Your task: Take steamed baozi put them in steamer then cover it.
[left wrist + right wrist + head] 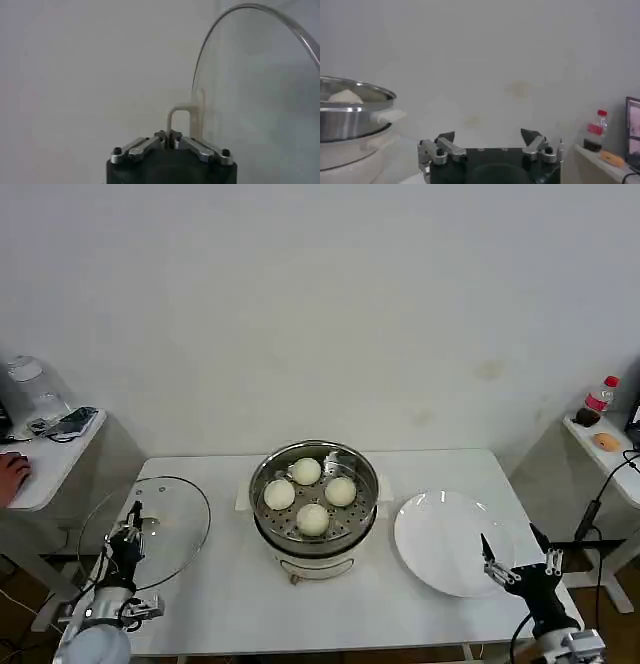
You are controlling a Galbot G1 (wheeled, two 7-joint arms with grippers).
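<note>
The steamer [345,539], a shiny steel pot on a white base, stands at the table's middle. Several steamed baozi [306,471] lie on its perforated tray. In the right wrist view the steamer [350,117] is off to one side, with one baozi [345,96] peeking over its rim. A round glass lid [170,514] is at the table's left, apart from the steamer. My left gripper [130,529] is shut on its thin loop handle [172,117], jaws pressed on the wire. My right gripper [512,542] stands open and empty by the right front edge of the white plate [440,534].
The flat white plate lies right of the steamer with nothing on it. A side table [50,469] with small items stands at the far left. At the far right a shelf [600,449] holds a bottle [600,396]. A white wall rises behind the table.
</note>
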